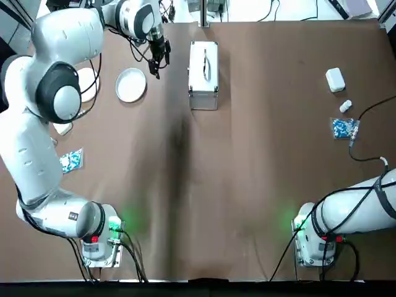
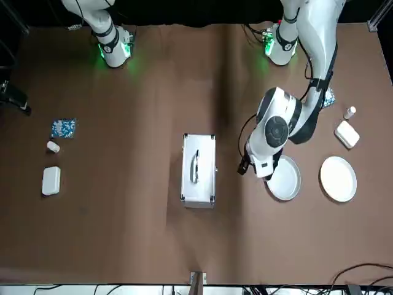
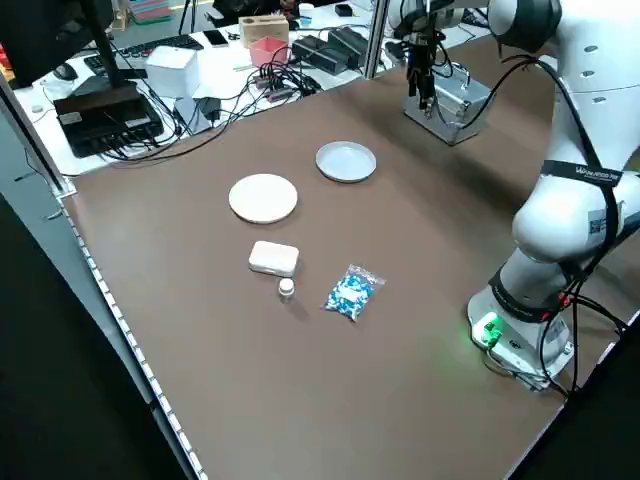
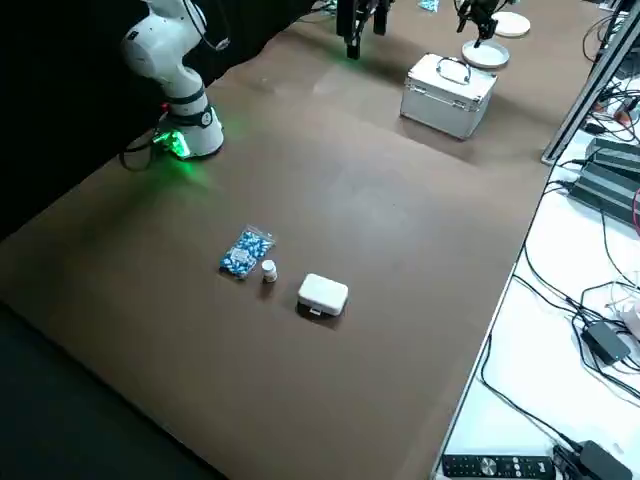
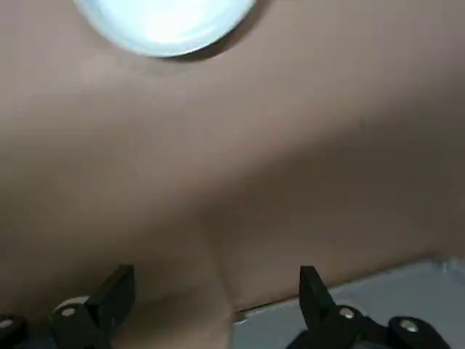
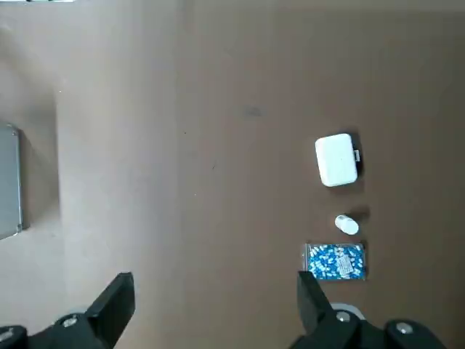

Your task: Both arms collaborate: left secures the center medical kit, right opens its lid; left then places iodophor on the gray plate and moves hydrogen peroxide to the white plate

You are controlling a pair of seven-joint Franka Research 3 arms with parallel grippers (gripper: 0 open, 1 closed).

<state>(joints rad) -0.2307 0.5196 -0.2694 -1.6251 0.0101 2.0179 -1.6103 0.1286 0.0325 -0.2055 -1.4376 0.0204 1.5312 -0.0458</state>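
Near the surface's far edge the left gripper [image 1: 156,64] hovers with fingers spread and empty, between the gray plate [image 1: 131,85] and the medical kit [image 1: 203,75]; its lid [image 1: 204,62] is shut, two small bottles show on the table; right gripper [image 6: 211,309] open, well apart; nothing done yet.

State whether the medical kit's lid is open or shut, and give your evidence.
Shut. The lid lies flat on the medical kit, handle on top, no gap showing.
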